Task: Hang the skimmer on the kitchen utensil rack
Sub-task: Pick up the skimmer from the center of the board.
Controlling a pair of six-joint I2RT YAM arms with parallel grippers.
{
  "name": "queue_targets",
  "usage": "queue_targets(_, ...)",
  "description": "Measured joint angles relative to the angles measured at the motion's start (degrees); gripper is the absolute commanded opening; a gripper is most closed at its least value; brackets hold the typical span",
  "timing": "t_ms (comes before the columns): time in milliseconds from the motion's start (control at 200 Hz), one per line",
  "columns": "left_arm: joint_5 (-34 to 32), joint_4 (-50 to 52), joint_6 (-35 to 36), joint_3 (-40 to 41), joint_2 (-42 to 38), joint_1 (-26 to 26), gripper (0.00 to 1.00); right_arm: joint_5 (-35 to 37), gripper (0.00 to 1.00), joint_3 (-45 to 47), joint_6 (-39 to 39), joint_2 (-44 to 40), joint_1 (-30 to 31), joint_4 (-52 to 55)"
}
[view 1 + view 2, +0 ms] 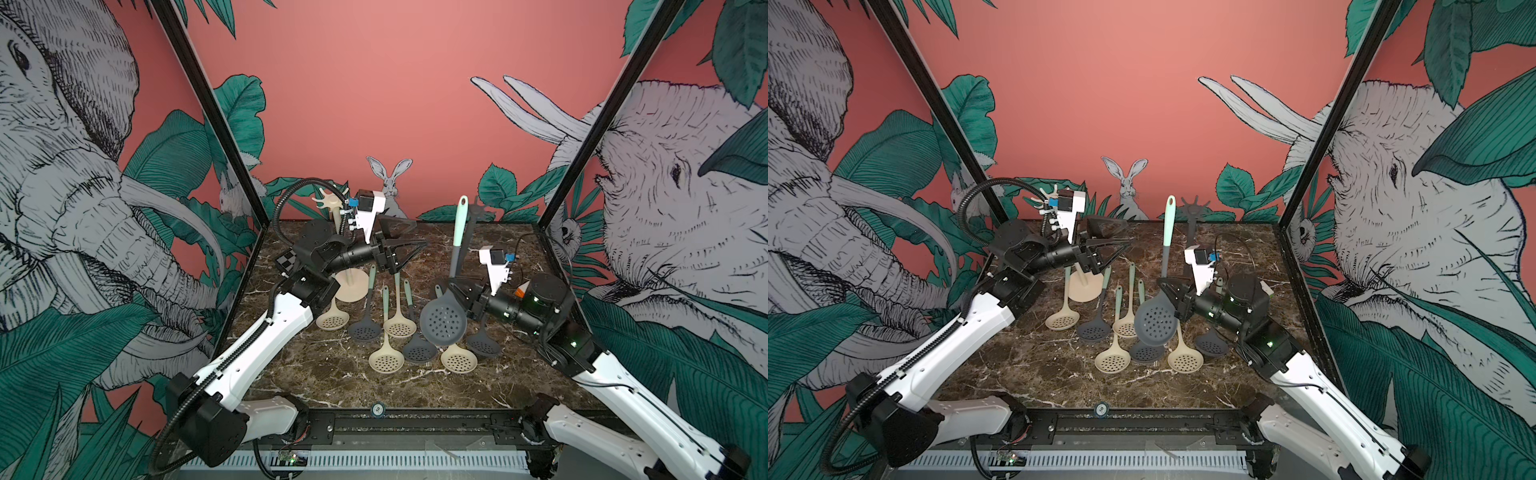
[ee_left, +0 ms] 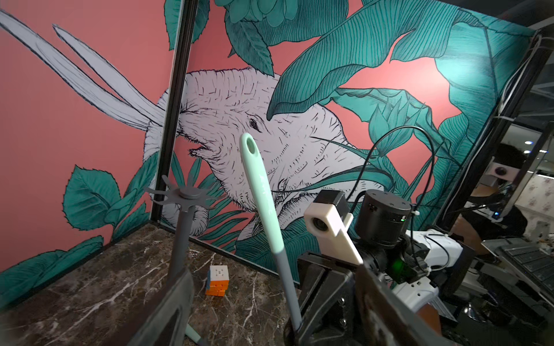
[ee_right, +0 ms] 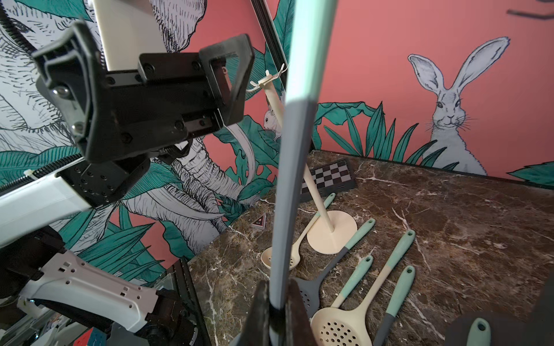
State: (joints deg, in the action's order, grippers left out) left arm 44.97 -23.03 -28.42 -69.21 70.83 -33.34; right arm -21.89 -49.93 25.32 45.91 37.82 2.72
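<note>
On the dark veined marble tabletop (image 1: 332, 374), a cream hooked utensil rack (image 1: 330, 203) is seen at the left, with the left gripper (image 1: 417, 233) held in the air beside it, jaws spread and empty. Right of centre, the grey perforated skimmer with a mint handle (image 1: 442, 322) is held nearly upright, hanging hole up and bowl down, its shaft clenched by the right gripper (image 1: 456, 286); a grey utensil rack (image 1: 478, 210) is set just behind.

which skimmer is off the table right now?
The big dark-grey skimmer with the mint handle end: it stands upright, clamped in the right pincer. The other skimmers all lie flat on the table.
</note>
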Motion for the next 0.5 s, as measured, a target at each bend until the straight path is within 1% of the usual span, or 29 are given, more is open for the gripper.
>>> queue_targets(235, -0.70, 0.04, 1.49, 0.46, 1.20, 0.00, 0.85, -1.64, 0.00, 5.62, 0.13, -4.83, -1.64, 1.88)
queue_targets(500, -0.61, 0.04, 1.42, 0.70, 3.43, 0.00, 0.84, -7.67, 0.00, 11.82, 4.15, -6.05, -6.91, -2.05)
